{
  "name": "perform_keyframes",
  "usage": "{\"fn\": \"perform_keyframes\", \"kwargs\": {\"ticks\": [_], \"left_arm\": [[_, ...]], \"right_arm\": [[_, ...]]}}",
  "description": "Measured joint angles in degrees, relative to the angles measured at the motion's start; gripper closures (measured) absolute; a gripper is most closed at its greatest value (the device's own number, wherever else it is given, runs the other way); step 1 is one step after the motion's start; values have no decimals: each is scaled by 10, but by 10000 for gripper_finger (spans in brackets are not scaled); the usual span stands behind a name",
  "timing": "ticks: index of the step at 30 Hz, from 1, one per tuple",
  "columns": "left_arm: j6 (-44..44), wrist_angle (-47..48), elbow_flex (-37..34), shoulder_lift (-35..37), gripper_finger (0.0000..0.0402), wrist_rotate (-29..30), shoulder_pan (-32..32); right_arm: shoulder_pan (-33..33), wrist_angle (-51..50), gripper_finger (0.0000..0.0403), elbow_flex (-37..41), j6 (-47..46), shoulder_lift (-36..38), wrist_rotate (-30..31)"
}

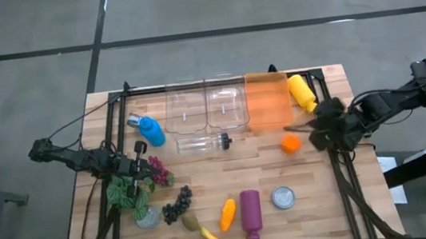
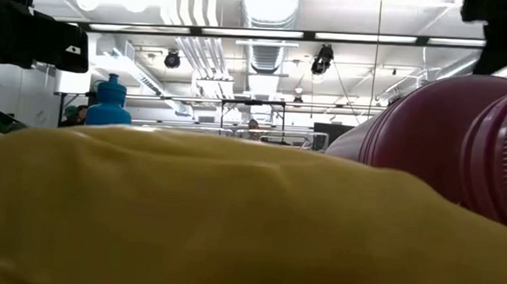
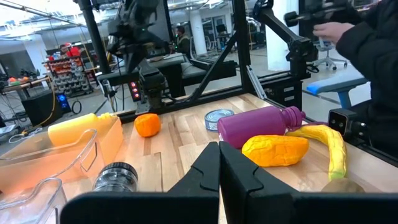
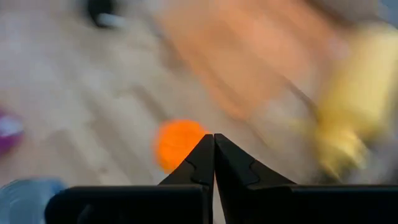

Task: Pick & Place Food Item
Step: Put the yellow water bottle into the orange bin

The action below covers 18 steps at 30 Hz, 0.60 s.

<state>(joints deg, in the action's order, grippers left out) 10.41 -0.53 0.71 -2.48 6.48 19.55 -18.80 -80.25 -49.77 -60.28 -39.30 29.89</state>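
The level camera at the table's near edge is almost walled off — a yellow banana [image 2: 189,217] fills the lower frame and a purple bottle [image 2: 445,135] bulges in from the right, so only the cap of the blue bottle [image 2: 109,101] and the ceiling show beyond. My right wrist picture is smeared, the orange [image 4: 177,143] a soft round blot just past my fingertips and the yellow bottle [image 4: 354,118] a streak. A person's sleeve [image 3: 367,43] is cut off at the edge of my left wrist picture.

My left gripper [image 1: 139,162] reaches in low from the table's left side, jaws clenched on nothing, lying over the leafy greens [image 1: 123,192] and beside the red berries [image 1: 159,172]. My right gripper [image 1: 317,133] stretches in from the right edge, elbow bent, also pinched shut and empty — its tip just on the tray side of the orange [image 1: 291,143], not touching it.

The orange is small, round and bright, sitting on bare wood just near of the orange tray [image 1: 269,101], right of centre. The yellow bottle [image 1: 301,92] lies tilted at the tray's right side. Two clear bins [image 1: 205,107] stand left of the tray, a clear bottle [image 1: 202,144] lying in front of them. Toward the near edge lie dark grapes [image 1: 178,204], a carrot [image 1: 228,213], the purple bottle [image 1: 251,209] and a tin can [image 1: 284,198].
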Motion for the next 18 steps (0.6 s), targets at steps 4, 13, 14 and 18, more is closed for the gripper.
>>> {"fn": "perform_keyframes", "kwargs": {"ticks": [4,13,14,18], "left_arm": [[0,0,0,0,400,0,0],[0,0,0,0,400,0,0],[0,0,0,0,400,0,0],[0,0,0,0,400,0,0]], "right_arm": [[15,-49,394,-29,-54,-6,-15],[37,-48,394,-56,-7,-8,-47],[37,-47,394,-55,35,-9,-45],[37,-42,394,-42,163,-16,-45]]}}
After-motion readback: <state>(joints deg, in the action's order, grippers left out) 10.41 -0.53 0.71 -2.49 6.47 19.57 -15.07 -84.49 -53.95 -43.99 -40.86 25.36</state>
